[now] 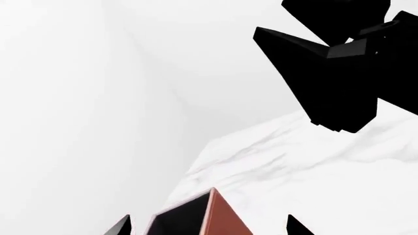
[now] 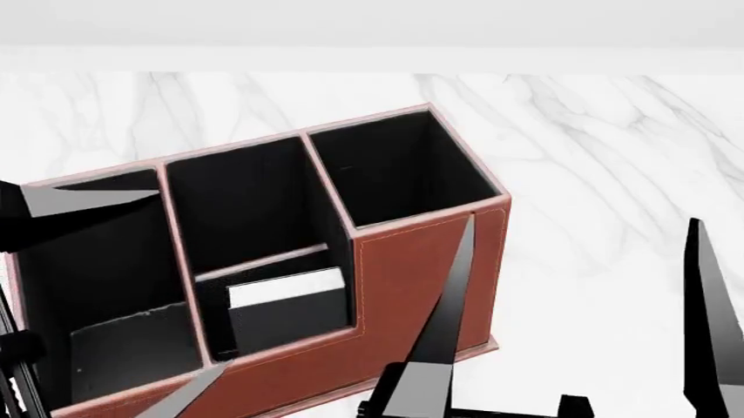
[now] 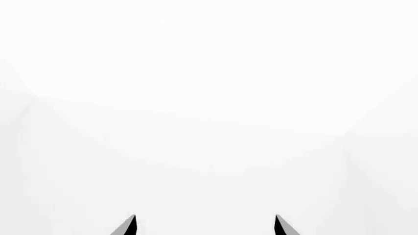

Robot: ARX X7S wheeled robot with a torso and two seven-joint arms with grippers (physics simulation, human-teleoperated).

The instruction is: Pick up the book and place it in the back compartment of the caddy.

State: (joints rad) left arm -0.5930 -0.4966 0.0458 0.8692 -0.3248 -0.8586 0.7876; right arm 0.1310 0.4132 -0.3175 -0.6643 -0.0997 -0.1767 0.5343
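A white marble table [image 2: 605, 157] with faint grey veins fills the head view, meeting a plain white wall along the top of the frame. On it, filling the left and centre, stands the caddy [image 2: 413, 261], a reddish-brown organiser with pale stitched rims and black lining. Its tall square cell sits at upper centre, a second deep cell to its left, and a long cell runs down the left edge of the frame.

Low in the centre-left is the back compartment [image 2: 285, 309], a small low-walled cell. The book [image 2: 287, 287] stands inside it, with its white page edges showing as a pale strip facing up and its black cover blending with the lining.

The right gripper [image 2: 576, 313] occupies the lower right of the head view, with two long black fingers spread wide apart and nothing between them. One finger crosses the caddy's front wall and the other rises near the right edge. The right wrist view shows only two finger tips apart against blank white.

The left gripper [image 2: 122, 287] enters from the left edge, with one finger lying over the long cell and another at the bottom edge. Its fingers are parted and hold nothing.
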